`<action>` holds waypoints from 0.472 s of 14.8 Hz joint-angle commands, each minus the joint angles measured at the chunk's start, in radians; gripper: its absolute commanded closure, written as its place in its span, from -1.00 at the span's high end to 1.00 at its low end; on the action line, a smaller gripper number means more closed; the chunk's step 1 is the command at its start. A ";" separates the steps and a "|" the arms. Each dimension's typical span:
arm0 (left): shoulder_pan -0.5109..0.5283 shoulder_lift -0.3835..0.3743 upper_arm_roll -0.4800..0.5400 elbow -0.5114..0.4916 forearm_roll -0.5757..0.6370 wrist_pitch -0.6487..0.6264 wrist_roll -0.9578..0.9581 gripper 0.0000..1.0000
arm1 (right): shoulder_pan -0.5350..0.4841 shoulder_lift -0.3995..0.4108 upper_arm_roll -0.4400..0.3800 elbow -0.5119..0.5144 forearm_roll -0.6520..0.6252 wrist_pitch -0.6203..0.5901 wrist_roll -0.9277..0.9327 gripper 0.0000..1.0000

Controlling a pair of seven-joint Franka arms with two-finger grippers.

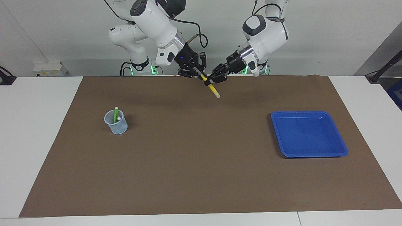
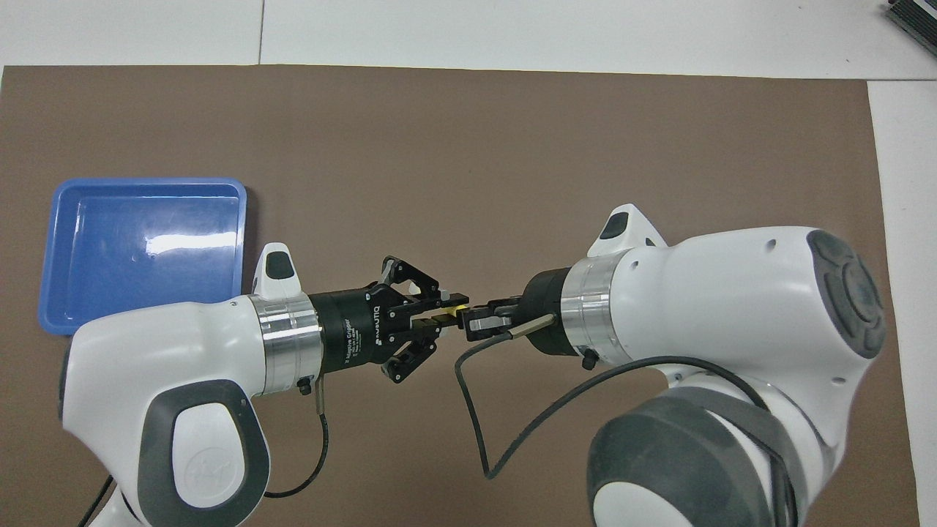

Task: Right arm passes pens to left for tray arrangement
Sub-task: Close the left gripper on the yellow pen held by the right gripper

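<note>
Above the middle of the mat, the yellow pen (image 1: 211,87) hangs tilted, whitish end lowest. Right gripper (image 1: 199,73) is clamped on its upper part; left gripper (image 1: 212,80) is closed on it just below. Blue tray (image 1: 309,134) sits toward the left arm's end of the mat (image 1: 201,175). Cup (image 1: 116,122), toward the right arm's end, holds the green pen (image 1: 116,114).
</note>
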 commanded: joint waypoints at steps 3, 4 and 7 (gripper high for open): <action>0.016 0.003 -0.005 0.014 0.017 -0.029 -0.013 -1.00 | -0.004 -0.023 0.001 -0.022 0.001 0.003 -0.010 -0.56; 0.016 0.001 -0.005 0.014 0.031 -0.031 -0.013 -1.00 | -0.006 -0.023 0.001 -0.022 0.001 0.009 -0.005 0.09; 0.016 0.001 -0.005 0.015 0.118 -0.032 -0.002 -1.00 | -0.014 -0.016 -0.001 -0.015 -0.001 0.016 -0.002 1.00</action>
